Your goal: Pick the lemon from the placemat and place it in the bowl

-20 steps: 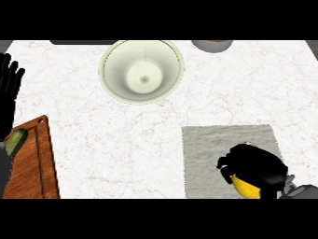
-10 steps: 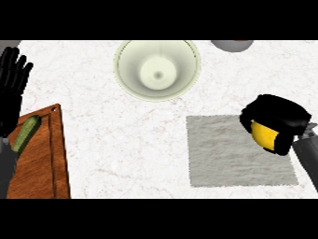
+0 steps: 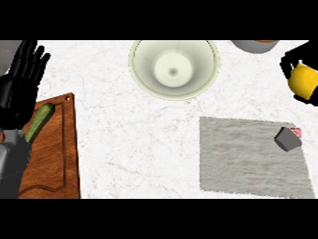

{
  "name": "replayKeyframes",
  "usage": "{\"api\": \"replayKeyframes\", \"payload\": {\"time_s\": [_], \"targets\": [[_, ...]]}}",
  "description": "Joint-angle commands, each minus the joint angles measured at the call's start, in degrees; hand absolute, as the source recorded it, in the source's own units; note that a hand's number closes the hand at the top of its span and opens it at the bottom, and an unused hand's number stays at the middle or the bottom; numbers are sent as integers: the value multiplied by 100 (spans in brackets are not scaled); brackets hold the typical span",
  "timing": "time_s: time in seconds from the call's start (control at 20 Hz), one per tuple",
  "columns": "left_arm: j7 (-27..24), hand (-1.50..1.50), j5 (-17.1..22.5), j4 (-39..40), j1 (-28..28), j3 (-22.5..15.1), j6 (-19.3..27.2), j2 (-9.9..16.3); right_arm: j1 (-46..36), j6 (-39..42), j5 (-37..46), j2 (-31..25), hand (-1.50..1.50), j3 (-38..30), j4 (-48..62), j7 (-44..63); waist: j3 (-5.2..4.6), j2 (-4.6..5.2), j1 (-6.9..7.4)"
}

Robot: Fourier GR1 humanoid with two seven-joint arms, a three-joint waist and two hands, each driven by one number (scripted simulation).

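Lemon (image 3: 303,80) sits clasped in the right hand (image 3: 311,70) at the view's right edge, above the grey placemat (image 3: 247,156) and right of the bowl (image 3: 175,69). Left hand (image 3: 17,86) rests open, fingers up, beside the wooden board (image 3: 54,154).

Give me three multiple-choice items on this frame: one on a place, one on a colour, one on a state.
1. Where is the lemon?
A. On the placemat
B. In the right hand, right of the bowl
C. Inside the bowl

2. What colour is the placemat?
A. Grey
B. Red
C. Blue

3. What state is the left hand in?
A. Curled round the lemon
B. Pressing the bowl
C. Open, fingers straight, at the left edge

Answers: 1 B, the right hand curls round the lemon beside the bowl; 2 A, the mat is plainly grey; 3 C, it rests near the cutting board, holding nothing.
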Motion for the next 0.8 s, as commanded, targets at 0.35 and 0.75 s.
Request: {"api": "replayKeyframes", "payload": {"time_s": [0.35,0.75], "targets": [[95,0,-91,117,-110,-18,86,1,-1651,62,-941,-467,150,-846,1700,-1359,-9,-81,17],[144,0,-171,265,-279,-47,132,4,-2817,1106,-1794,-264,150,-983,2597,-1658,-32,-162,-101]]}}
